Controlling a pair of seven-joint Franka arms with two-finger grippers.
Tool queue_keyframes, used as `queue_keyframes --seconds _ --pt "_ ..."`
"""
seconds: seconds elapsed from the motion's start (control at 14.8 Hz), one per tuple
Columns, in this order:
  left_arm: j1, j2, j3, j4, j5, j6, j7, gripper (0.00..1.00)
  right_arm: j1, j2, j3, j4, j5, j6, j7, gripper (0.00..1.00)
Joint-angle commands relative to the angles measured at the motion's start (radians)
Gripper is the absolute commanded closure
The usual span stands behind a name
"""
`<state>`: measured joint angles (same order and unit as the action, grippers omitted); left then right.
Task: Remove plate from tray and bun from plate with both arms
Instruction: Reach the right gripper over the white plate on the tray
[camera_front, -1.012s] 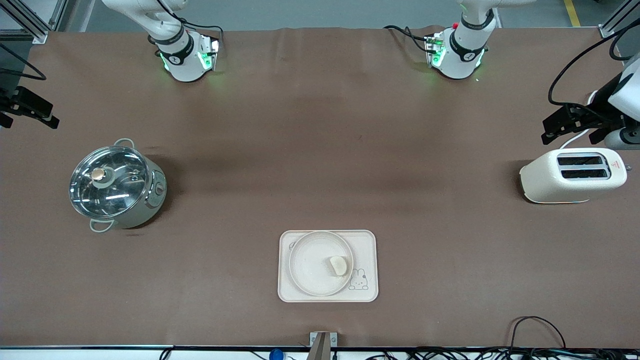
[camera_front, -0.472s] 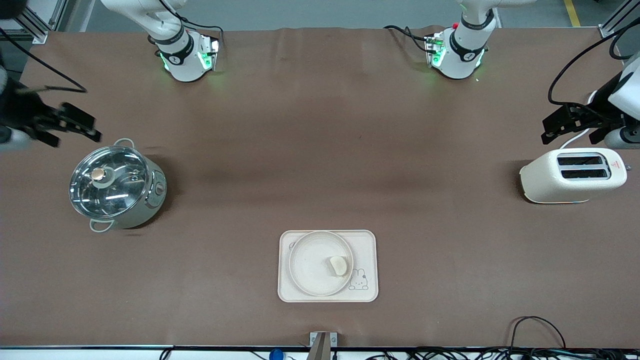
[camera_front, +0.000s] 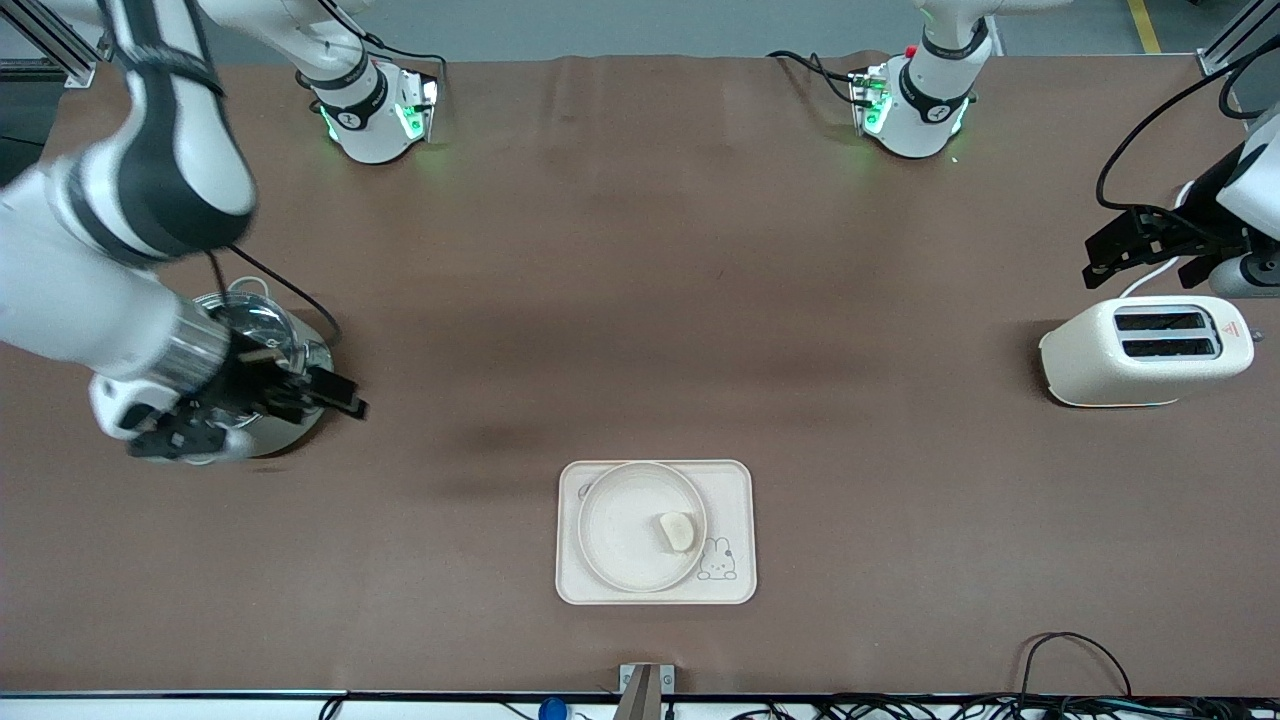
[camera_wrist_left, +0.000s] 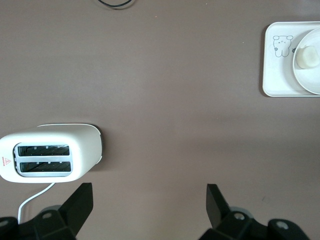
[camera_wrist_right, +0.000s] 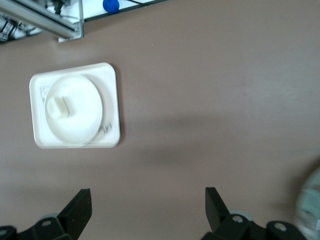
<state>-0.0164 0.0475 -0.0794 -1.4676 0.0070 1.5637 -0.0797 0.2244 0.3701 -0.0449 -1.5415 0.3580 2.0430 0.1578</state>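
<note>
The round cream plate (camera_front: 615, 530) lies on the rectangular rabbit tray (camera_front: 735, 480), near the front camera at mid-table. The small pale bun (camera_front: 677, 531) rests on the plate. My right gripper (camera_front: 345, 398) is open and empty, in the air over the edge of the pot (camera_front: 262, 325). Its wrist view shows the gripper (camera_wrist_right: 147, 205), the plate (camera_wrist_right: 82, 117), the bun (camera_wrist_right: 57, 106) and the tray (camera_wrist_right: 112, 80). My left gripper (camera_front: 1095, 262) waits, open and empty, beside the toaster (camera_front: 1140, 350). Its wrist view shows the gripper (camera_wrist_left: 150, 200), the plate (camera_wrist_left: 312, 75) and the bun (camera_wrist_left: 306, 56).
The lidded steel pot stands at the right arm's end of the table, partly hidden by the right arm. The white toaster (camera_wrist_left: 50, 157) stands at the left arm's end. Cables (camera_front: 1070, 650) lie at the table edge nearest the front camera.
The right arm has swung in from the table's end, and its gripper now hangs over the pot. The left arm, plate and bun have not moved.
</note>
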Motion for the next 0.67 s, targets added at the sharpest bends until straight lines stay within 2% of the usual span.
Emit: queue_keyframes --seconds 0.0,0.13,0.27,0.47,0.61 --pt "-0.002 0.003 0.001 0.012 -0.001 -0.011 -0.008 0.0 0.084 0.158 -0.007 0.12 0.027 0.097 0.164 0.0" --pt "-0.001 0.003 0.001 0.01 -0.001 -0.013 -0.005 0.0 0.121 0.278 -0.007 0.225 0.029 0.112 0.257 0.0" --pt "-0.001 0.003 0.004 0.01 -0.001 -0.013 -0.005 0.0 0.174 0.387 -0.006 0.286 0.029 0.211 0.313 0.0" --pt "-0.001 0.002 0.003 0.01 -0.001 -0.013 -0.005 0.0 0.228 0.504 0.013 0.307 0.029 0.391 0.382 0.0" --pt "-0.001 0.003 0.003 0.01 -0.001 -0.013 -0.003 0.0 0.26 0.571 0.016 0.356 0.025 0.424 0.39 0.0"
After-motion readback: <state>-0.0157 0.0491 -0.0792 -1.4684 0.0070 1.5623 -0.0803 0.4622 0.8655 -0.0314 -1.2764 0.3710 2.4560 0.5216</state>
